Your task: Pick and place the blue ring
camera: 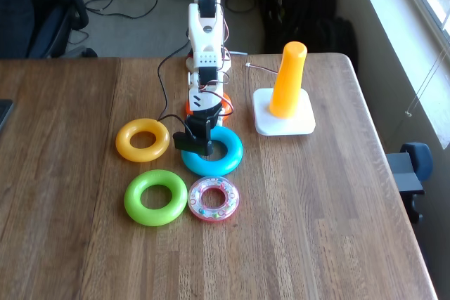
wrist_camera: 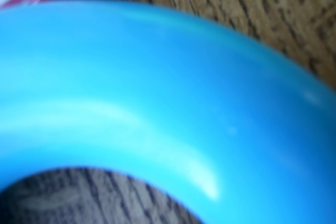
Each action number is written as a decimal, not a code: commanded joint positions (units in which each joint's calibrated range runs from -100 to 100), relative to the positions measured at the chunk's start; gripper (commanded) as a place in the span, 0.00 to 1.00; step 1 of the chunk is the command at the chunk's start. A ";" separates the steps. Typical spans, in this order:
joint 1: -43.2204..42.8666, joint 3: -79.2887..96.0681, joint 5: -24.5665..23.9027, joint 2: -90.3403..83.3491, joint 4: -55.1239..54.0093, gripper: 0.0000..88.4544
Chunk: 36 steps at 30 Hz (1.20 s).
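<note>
Gripper [camera: 197, 147] is low at centre of the fixed view, black jaws pointing down onto the left arc of the blue ring [camera: 226, 157]; whether it is parted, closed or already pinching the ring cannot be told from here, since the fingertips merge with the ring's rim. Ring lies flat on the wooden surface [camera: 309, 216], directly under and slightly right of the gripper in the fixed view, its hole open to the right of the jaws. In the wrist view the blue ring [wrist_camera: 173, 103] sweeps as a broad blurred arc across the frame, with wood grain visible through its hole at lower left and beyond its outer edge at upper right; the camera sits very close to it. Judgement: the coming move turns on the jaws straddling that left arc, one finger inside the hole, one outside. Around it: yellow ring [camera: 143, 140] left, green ring [camera: 155, 197] lower left, pink beaded ring [camera: 214, 199] just below, orange peg [camera: 288, 80] on its white base upper right, well apart.
</note>
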 commanded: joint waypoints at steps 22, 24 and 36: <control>0.37 0.55 0.20 -0.53 -1.58 0.03; 0.37 1.27 0.10 -0.53 -1.58 0.03; 3.20 -1.77 0.34 -3.94 -0.85 0.03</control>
